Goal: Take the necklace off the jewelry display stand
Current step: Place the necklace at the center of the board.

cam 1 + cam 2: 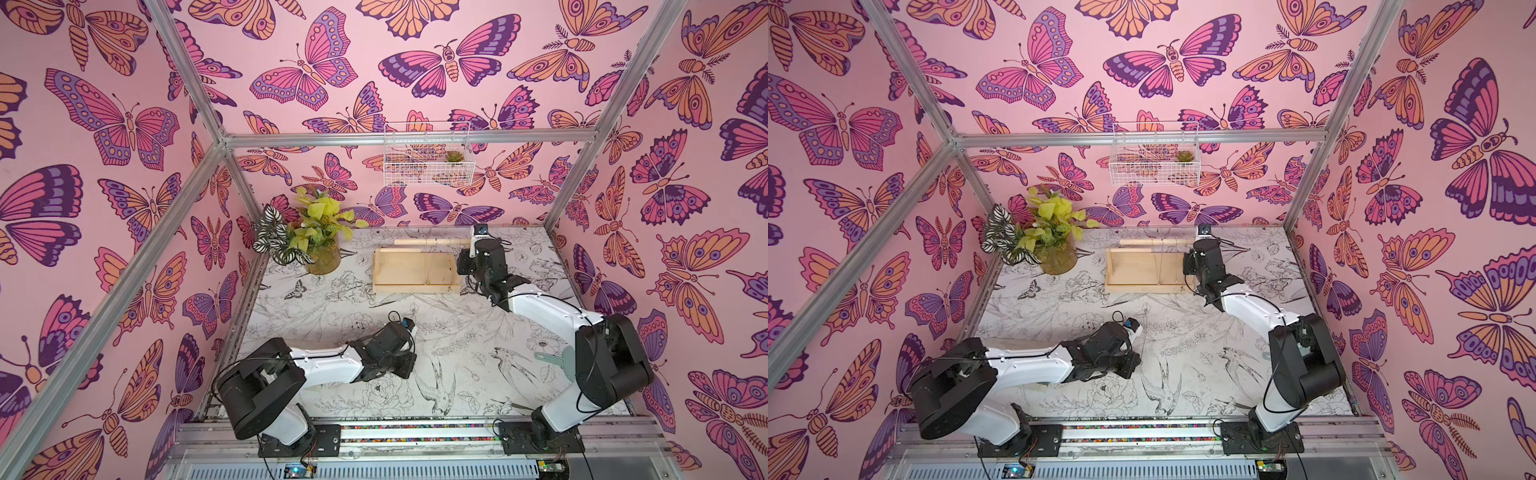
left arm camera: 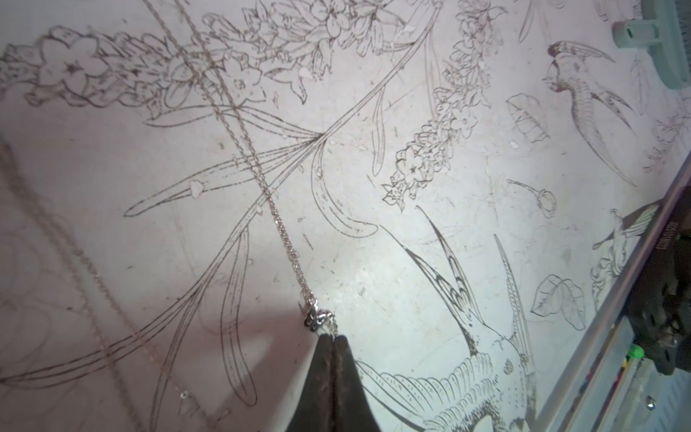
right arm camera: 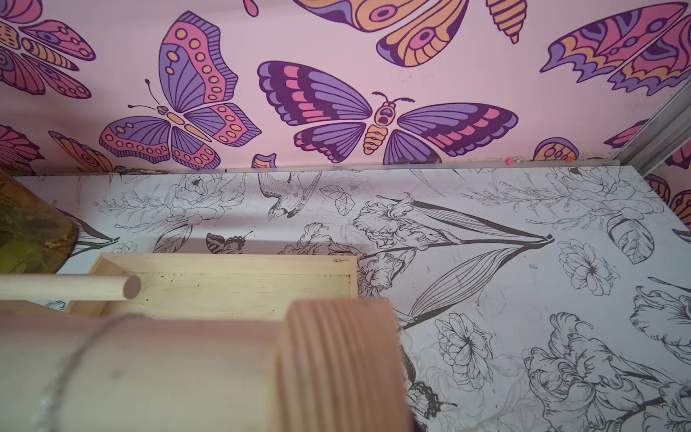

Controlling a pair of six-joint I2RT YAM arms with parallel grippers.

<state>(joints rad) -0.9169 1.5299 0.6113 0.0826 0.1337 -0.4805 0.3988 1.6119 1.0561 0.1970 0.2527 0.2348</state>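
Note:
The jewelry display stand [image 1: 399, 272] [image 1: 1133, 272] is pale wood and stands at the back of the table, with thin chains still hanging from its crossbar [image 1: 428, 242]. The necklace [image 2: 284, 239] is a fine silver chain with a small ornament [image 2: 313, 322]. My left gripper [image 2: 332, 338] is shut on it right beside that ornament, low over the table in front of the stand. In both top views the left wrist [image 1: 395, 343] hides its fingers. My right gripper [image 1: 464, 265] is closed on the stand's right upright [image 3: 336, 359], whose wood hides the fingers in the right wrist view.
A potted plant [image 1: 309, 239] stands at the back left beside the stand. A white wire basket [image 1: 428, 160] hangs on the back wall. A teal brush [image 1: 550, 360] [image 2: 658, 41] lies near the right arm. A metal rail [image 1: 415, 432] borders the front.

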